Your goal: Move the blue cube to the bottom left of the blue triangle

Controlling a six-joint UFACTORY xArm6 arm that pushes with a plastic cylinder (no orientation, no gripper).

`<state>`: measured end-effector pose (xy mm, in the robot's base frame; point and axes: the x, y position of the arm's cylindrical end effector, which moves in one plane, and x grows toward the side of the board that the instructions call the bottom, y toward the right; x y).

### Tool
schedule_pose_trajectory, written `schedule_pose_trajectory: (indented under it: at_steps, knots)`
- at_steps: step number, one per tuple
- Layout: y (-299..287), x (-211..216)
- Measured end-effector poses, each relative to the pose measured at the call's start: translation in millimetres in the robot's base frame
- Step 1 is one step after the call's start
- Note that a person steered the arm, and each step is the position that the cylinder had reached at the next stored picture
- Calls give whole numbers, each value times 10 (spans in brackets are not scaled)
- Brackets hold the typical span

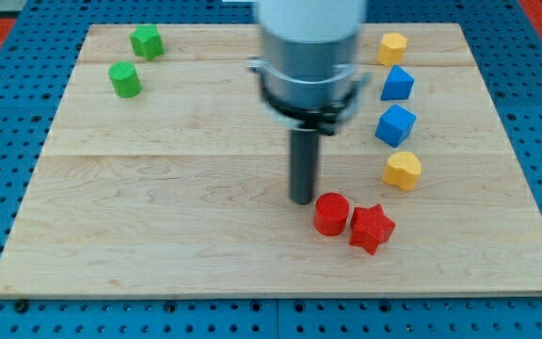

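Nearest your lens sit two red blocks, a red cylinder (331, 213) and, touching its right side, a red star (372, 228), low on the wooden board (158, 235). Scan from the view's left: a green cylinder (125, 79) and a green block (146, 41) of unclear shape occupy the top-left corner. At centre, my tip (303, 201) is moving over the bare board just left of the red cylinder; the rod carries no jaws, so nothing spreads or pinches. Along the right edge runs a column: a yellow block (392, 47), the blue triangle (397, 83), the blue cube (395, 124) and a yellow heart (403, 170). You find the cube just below the triangle, apart from it, a faceted, clean-edged block turned slightly askew. By my reading, the approach step is in hand and the push is not yet begun. Next, you need the tip brought to the cube's right side, to nudge it leftward.
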<state>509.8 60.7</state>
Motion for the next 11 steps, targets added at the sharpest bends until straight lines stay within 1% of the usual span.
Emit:
schedule_pose_trajectory:
  at_steps: [1, 2, 3, 4, 5, 7, 8, 9, 10, 11]
  knots:
    - [810, 223]
    - [786, 256]
    - [659, 70]
    - [1015, 47]
    - [1146, 47]
    - [1178, 71]
    - [1779, 194]
    - [1946, -241]
    - [1459, -833]
    - [895, -971]
